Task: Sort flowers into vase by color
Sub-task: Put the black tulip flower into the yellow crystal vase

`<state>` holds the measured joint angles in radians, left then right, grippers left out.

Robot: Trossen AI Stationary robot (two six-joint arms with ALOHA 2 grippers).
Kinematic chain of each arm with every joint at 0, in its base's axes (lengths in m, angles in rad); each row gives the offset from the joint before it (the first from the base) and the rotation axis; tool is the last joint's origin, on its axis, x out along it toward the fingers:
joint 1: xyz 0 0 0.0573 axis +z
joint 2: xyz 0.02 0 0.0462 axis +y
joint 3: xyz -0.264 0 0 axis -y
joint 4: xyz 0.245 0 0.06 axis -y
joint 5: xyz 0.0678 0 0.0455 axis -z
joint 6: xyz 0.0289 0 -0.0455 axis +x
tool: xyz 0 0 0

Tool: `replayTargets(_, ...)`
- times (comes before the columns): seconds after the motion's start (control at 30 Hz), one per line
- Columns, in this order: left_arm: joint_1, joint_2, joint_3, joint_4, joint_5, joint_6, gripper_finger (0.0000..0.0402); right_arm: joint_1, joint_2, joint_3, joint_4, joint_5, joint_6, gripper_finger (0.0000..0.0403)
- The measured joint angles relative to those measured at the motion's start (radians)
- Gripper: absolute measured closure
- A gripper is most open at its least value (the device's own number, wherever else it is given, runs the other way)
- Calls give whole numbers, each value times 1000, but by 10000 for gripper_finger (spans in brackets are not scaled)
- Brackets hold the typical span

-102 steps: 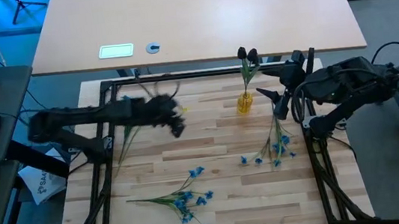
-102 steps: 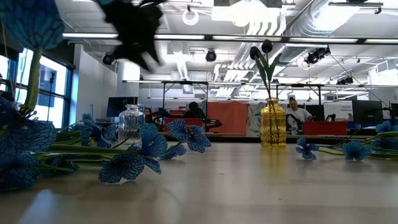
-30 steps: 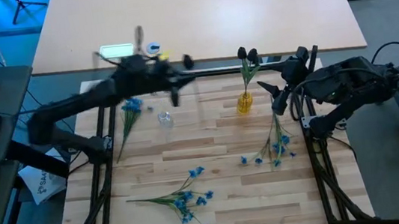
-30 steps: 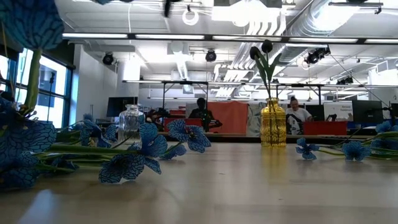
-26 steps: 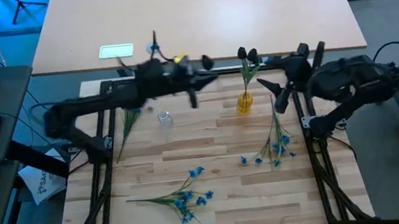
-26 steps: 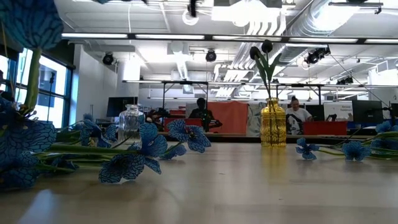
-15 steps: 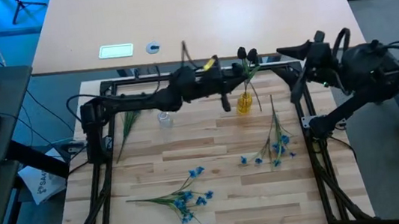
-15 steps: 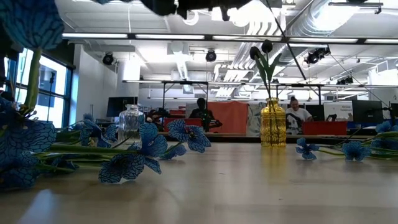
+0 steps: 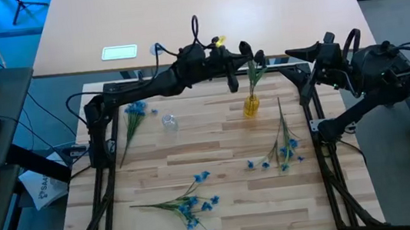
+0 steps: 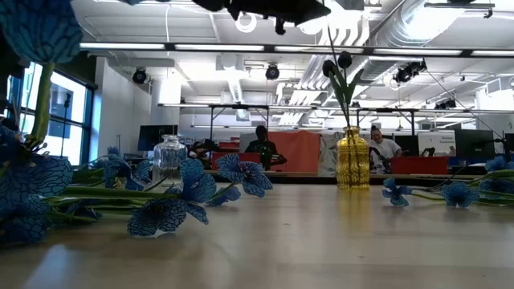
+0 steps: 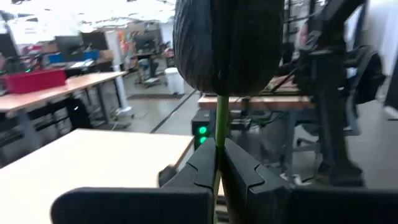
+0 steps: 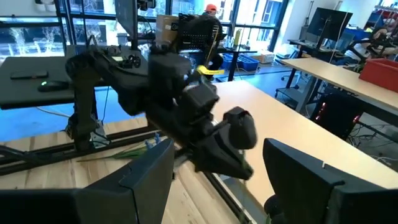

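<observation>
Left gripper (image 9: pixel 235 63) reaches across the table's far edge, right next to the yellow vase (image 9: pixel 251 106). Its jaws are clamped on the green stem of a dark tulip (image 11: pixel 225 43), bud just beyond the fingers (image 11: pixel 202 168). The vase already holds dark tulips (image 9: pixel 254 57). Right gripper (image 9: pixel 291 57) hovers at the table's far right corner, jaws spread wide, holding nothing. Clear vase (image 9: pixel 169 121) stands far left, one blue sprig (image 9: pixel 134 115) lying beside it. More blue sprigs lie near front (image 9: pixel 186 204) and right (image 9: pixel 283 151). A person (image 10: pixel 259 143) sits in the room behind.
</observation>
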<state>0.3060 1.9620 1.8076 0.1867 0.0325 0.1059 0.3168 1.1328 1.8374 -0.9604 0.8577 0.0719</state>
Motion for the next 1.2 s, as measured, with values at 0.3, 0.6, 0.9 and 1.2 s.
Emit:
replayTargets(0.3,2,58,0,16,6,-23,401,0,0,0,0,0,18,160)
replayTargets(0.6,-1,72,0,-36,0,-23,400,0,0,0,-10,0,25,160)
replayTargets(0.9,-7,71,0,-86,0,8,364,0,0,0,-43,-1,63,160)
replayTargets(1.2,-15,65,0,-140,30,-22,259,0,1,0,-54,-47,86,160)
